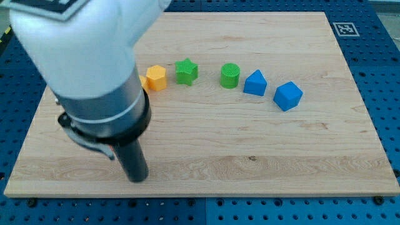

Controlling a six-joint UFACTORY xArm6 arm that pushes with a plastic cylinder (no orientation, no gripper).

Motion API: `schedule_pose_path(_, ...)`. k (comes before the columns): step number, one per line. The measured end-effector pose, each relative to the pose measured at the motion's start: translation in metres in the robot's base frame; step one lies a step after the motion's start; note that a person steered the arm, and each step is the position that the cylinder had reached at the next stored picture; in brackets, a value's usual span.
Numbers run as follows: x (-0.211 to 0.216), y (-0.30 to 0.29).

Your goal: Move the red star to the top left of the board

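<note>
No red star shows in the camera view; my arm covers the left part of the board (250,156) and may hide it. My dark rod comes down at the view's lower left, and my tip (138,180) is near the board's bottom edge. It is well below the orange hexagon (156,77) and touches no visible block. A second orange block (144,82) peeks out from behind the arm, just left of the hexagon.
A row of blocks runs to the right across the upper middle: a green star (185,71), a green cylinder (230,75), a blue wedge-like block (254,83) and a blue cube (287,95). A black-and-white marker (345,29) sits off the board's top right corner.
</note>
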State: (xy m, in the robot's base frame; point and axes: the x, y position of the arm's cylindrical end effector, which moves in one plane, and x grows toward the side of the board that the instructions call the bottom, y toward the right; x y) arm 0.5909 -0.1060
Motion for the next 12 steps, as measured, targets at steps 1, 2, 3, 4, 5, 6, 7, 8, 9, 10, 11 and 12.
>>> schedule_pose_path(1, -0.026, -0.046)
schedule_pose_path(2, -0.026, -0.058)
schedule_pose_path(3, -0.030, -0.049)
schedule_pose_path(4, -0.035, -0.023)
schedule_pose_path(5, -0.035, -0.026)
schedule_pose_path(6, -0.034, -0.048)
schedule_pose_path(7, -0.035, -0.050)
schedule_pose_path(8, -0.041, -0.050)
schedule_pose_path(9, -0.047, -0.050)
schedule_pose_path(10, -0.061, -0.050)
schedule_pose_path(11, -0.077, -0.052)
schedule_pose_path(12, -0.094, -0.056)
